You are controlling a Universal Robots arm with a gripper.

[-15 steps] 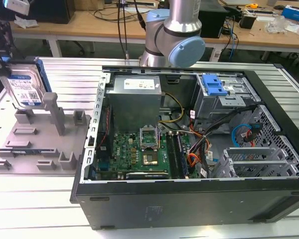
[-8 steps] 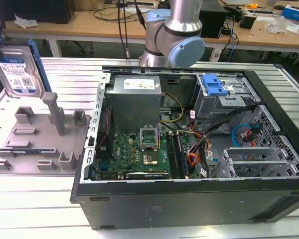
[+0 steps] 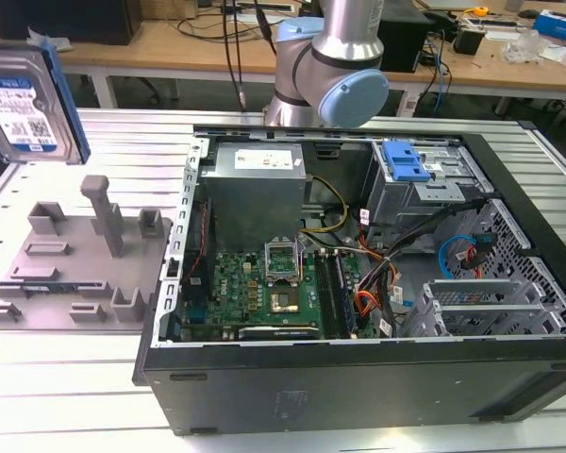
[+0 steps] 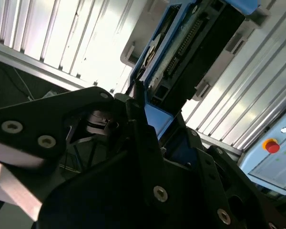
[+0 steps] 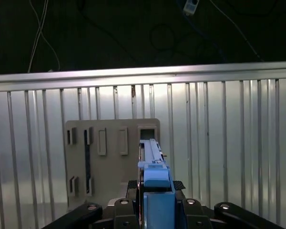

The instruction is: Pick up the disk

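The disk [image 3: 24,99] was seen lifted clear, well above the grey fixture tray [image 3: 71,260] at the exterior view's left, beside the open computer case [image 3: 358,377]. In both wrist views the gripper [image 5: 155,200] was observed clamped on the disk's blue-railed edge.

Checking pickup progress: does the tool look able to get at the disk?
Likely yes: the tool appears already closed on the disk, which hangs above the grey tray, nothing between them.
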